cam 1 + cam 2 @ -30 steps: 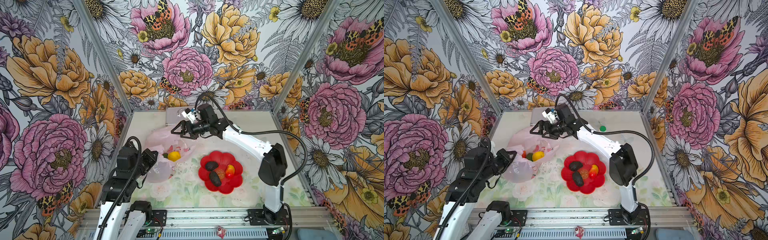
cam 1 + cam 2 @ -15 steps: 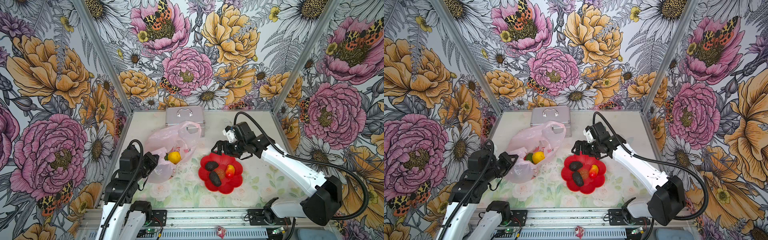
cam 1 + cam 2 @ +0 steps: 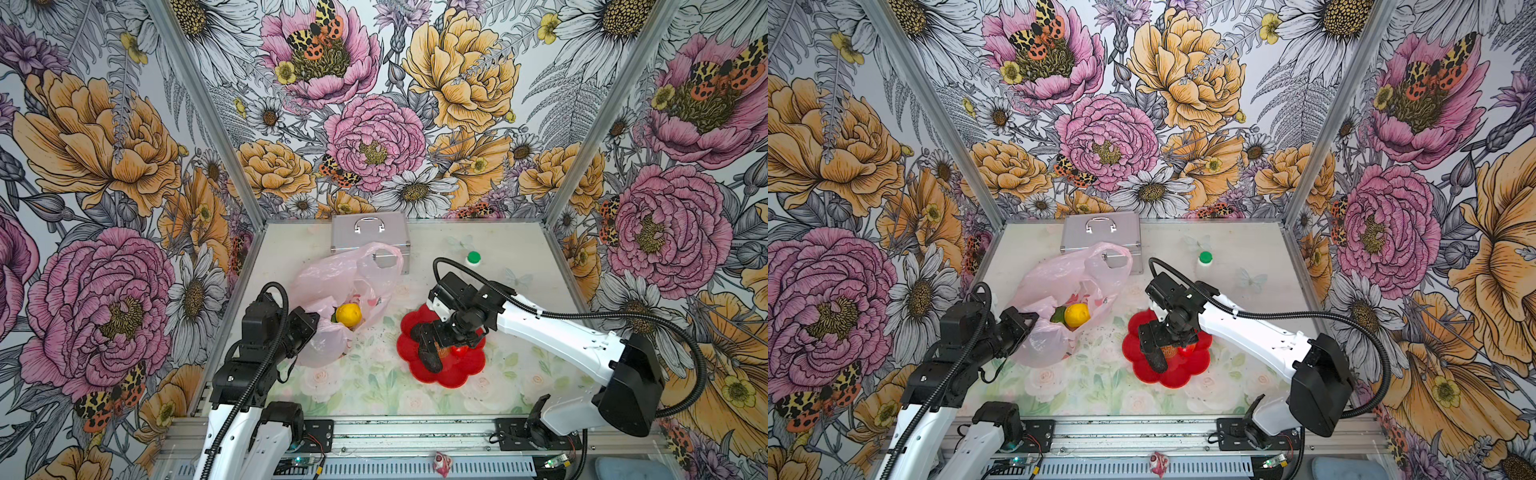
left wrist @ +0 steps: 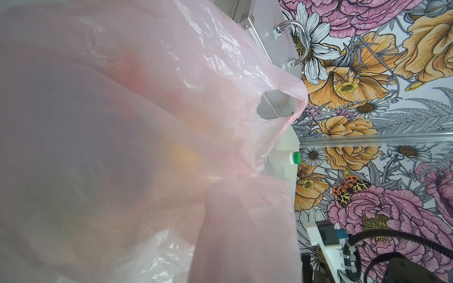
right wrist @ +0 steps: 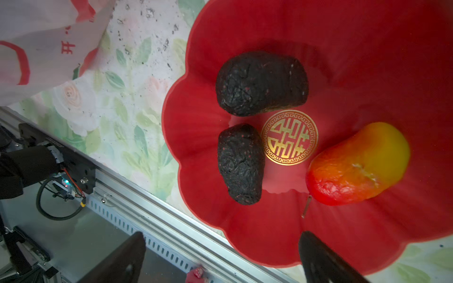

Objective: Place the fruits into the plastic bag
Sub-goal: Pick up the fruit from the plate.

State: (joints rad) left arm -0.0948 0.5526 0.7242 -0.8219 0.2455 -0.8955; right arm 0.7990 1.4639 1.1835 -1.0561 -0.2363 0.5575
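The pale-pink plastic bag (image 3: 353, 270) (image 3: 1059, 270) lies at centre left with its mouth held up; a yellow lemon (image 3: 348, 314) (image 3: 1076, 314) and a green fruit (image 3: 1059, 314) show inside. My left gripper (image 3: 311, 328) (image 3: 1022, 322) is shut on the bag's near edge; in the left wrist view the bag (image 4: 147, 122) hides its fingers. On the red flower plate (image 3: 457, 372) (image 5: 367, 49) lie two dark avocados (image 5: 261, 83) (image 5: 241, 164) and a red-yellow mango (image 5: 358, 164). My right gripper (image 3: 432, 332) (image 5: 220, 257) hangs open just above the plate, holding nothing.
A silver metal case (image 3: 370, 237) (image 3: 1100, 235) stands at the back behind the bag. A white bottle with a green cap (image 3: 473, 257) (image 3: 1204, 258) stands at the back right. The aluminium front rail (image 5: 171, 220) runs close to the plate's near edge.
My right arm has swung from above the bag across to the plate and come down low over the fruits, open throughout. The left gripper has kept its hold on the bag.
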